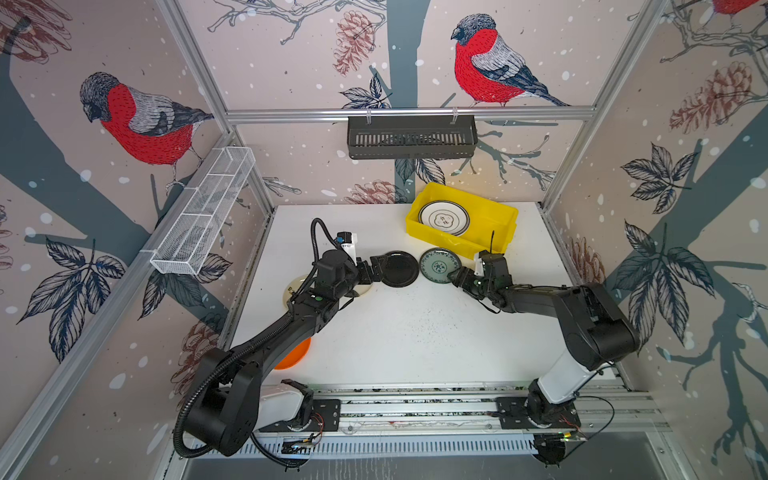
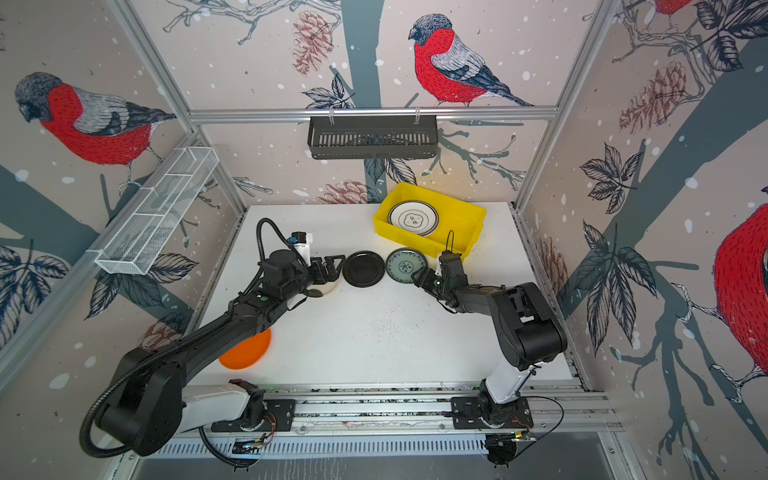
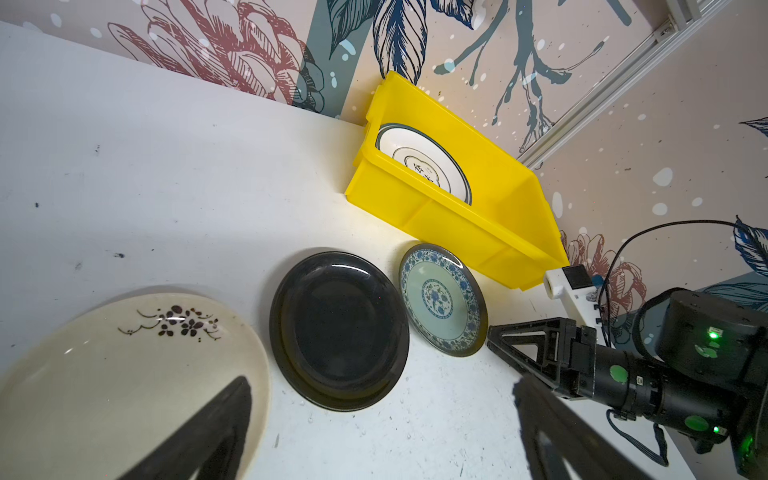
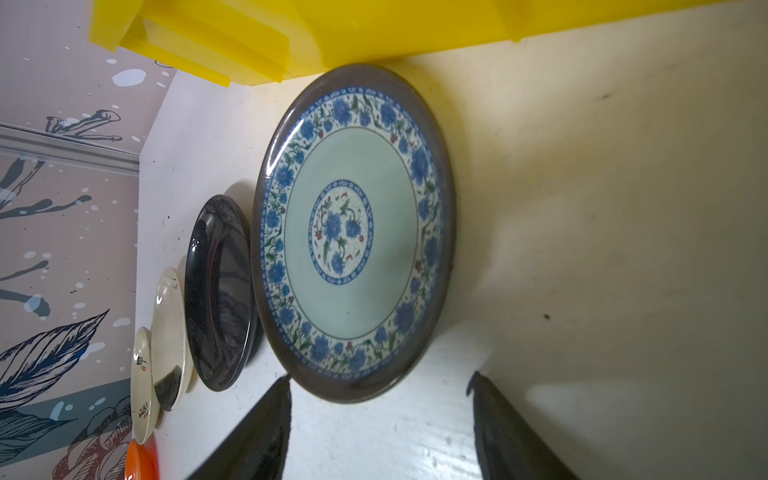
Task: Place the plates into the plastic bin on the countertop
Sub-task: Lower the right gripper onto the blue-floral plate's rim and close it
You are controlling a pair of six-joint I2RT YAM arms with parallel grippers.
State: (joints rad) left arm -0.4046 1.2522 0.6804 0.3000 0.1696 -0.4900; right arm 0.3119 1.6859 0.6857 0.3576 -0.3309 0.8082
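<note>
A: Five plates loose on the surface (image 1: 415,332)?
B: Five show. Orange plate (image 2: 245,351) nearest, partly under the left arm; two cream plates (image 4: 168,324); black plate (image 1: 399,269), left end effector (image 2: 340,269) wide open beside it, empty; teal plate (image 1: 439,266) just beside the yellow bin (image 1: 496,218), right end effector (image 4: 379,380) parted at its rim, gripping nothing.
A: Stowed?
B: One white plate (image 1: 444,218), in that bin. Likely obstacle: its near wall. Black shelf (image 1: 411,137), wire basket (image 1: 203,212) hang beyond.

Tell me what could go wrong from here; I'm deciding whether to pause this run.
The teal plate lies flat on the countertop, so the open right gripper might slip off its low rim. A push could slide it into the black plate close beside it or the plastic bin.
</note>
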